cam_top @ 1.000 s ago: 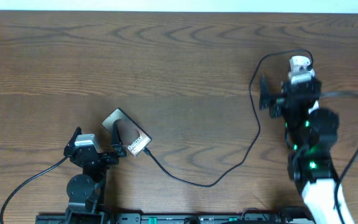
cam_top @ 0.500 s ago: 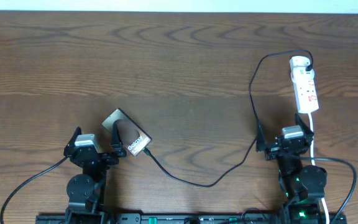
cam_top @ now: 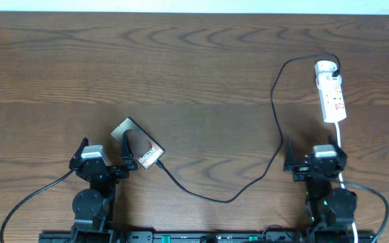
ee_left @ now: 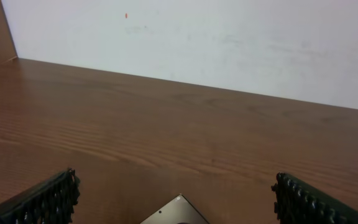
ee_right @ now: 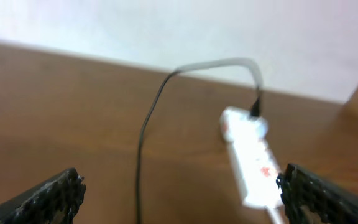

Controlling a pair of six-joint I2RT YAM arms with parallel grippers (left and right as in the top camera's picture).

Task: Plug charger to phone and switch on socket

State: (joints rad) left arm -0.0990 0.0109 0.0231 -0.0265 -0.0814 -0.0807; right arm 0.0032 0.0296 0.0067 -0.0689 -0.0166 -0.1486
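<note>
The phone (cam_top: 138, 144) lies flat and slanted at the near left, and its far corner (ee_left: 178, 213) shows in the left wrist view. The charger (cam_top: 228, 198), a thin black cable, meets the phone's near-right end, loops across the table and rises to its black plug (cam_top: 335, 66) in the socket (cam_top: 331, 91) at the far right. My left gripper (cam_top: 104, 148) stands open just left of and around the phone's near side. Nearer than the socket, my right gripper (cam_top: 316, 155) is open and holds nothing. In the right wrist view, the socket (ee_right: 248, 163) and charger (ee_right: 144, 140) lie ahead.
The socket's thick white cord (cam_top: 340, 138) runs toward the near edge, past my right gripper. A pale wall (ee_left: 216, 43) borders the table's far edge. Black rails (cam_top: 181, 237) line the near edge between the arm bases.
My right arm has pulled back from the socket toward the near edge, uncovering the socket. The left arm, phone and cable have not moved.
</note>
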